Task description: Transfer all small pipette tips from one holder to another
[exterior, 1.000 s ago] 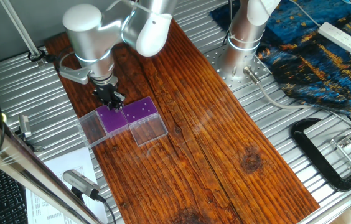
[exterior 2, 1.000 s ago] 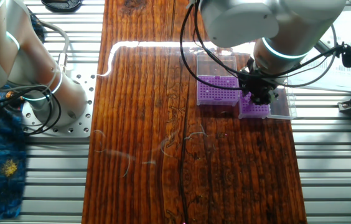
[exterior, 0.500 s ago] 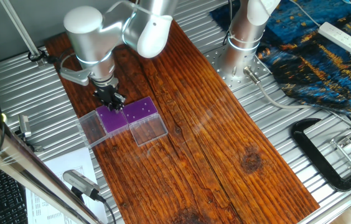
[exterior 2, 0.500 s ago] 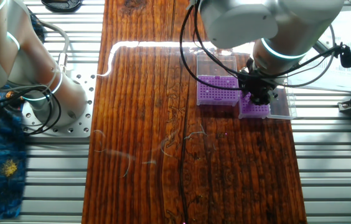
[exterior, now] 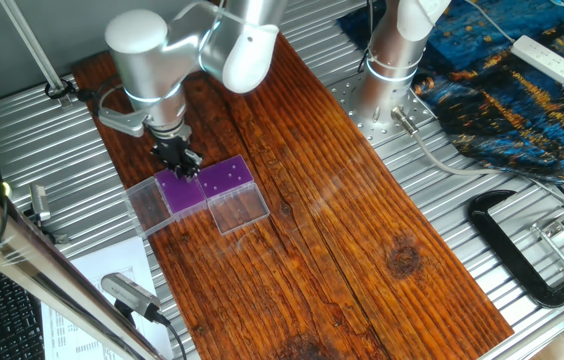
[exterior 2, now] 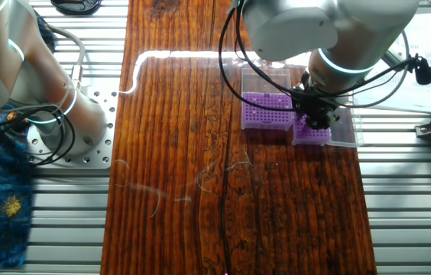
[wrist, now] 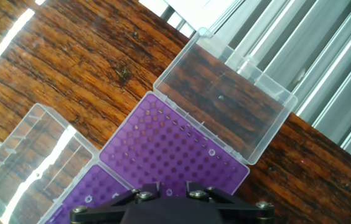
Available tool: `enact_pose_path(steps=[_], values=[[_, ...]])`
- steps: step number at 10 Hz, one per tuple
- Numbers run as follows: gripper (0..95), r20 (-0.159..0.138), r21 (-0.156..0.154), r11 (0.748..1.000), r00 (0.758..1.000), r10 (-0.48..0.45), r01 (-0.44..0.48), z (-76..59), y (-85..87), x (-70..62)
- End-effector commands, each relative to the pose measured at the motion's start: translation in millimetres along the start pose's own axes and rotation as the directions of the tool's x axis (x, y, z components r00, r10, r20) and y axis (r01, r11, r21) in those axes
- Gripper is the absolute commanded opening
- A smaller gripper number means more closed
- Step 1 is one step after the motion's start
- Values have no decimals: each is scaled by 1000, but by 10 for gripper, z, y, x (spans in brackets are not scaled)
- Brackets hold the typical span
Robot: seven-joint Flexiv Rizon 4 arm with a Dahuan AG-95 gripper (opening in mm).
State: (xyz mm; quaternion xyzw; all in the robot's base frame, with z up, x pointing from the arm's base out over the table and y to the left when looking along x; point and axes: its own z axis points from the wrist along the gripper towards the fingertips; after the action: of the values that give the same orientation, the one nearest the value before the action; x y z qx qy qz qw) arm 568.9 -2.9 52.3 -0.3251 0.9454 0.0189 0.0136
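Dark, strongly grained wooden planking (exterior: 362, 230) sits on ribbed aluminium decking, and your two holders stand side by side near one end of it, walls touching. Both have purple perforated tops and clear hinged lids thrown fully open and lying flat on the wood, which leaves the hole grids free for access from above.

You have the gripper (exterior 2: 319, 120) poised low over the holder (exterior 2: 312, 132) nearer the table edge, the one whose grid fills the hand view (wrist: 175, 152). Its neighbour (exterior 2: 266, 109) carries several small pipette tips (exterior: 224, 178), seen as pale dots scattered on its top, so they sit just beside your hand, not under it. In the hand view a single pale ring (wrist: 211, 152) shows near the lid side of the closer grid; whether that is a seated tip or a plain hole, you cannot tell.

The fingertips show slightly apart at the bottom edge of the hand view but are too small in both fixed views, so whether they are pinching a tip cannot be told.

The clear lids are thin, glossy and rigid-looking, with small moulded tabs.
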Motion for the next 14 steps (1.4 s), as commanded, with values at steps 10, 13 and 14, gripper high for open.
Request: enact_pose_path(steps=[10,13,14], values=[[0,-28,1,1000,1000,-10,10,-293,31,-33],[0,-44,-15,1000,999,-19,19,-472,84,7],[0,-45,-19,1000,999,-12,11,-526,168,89]])
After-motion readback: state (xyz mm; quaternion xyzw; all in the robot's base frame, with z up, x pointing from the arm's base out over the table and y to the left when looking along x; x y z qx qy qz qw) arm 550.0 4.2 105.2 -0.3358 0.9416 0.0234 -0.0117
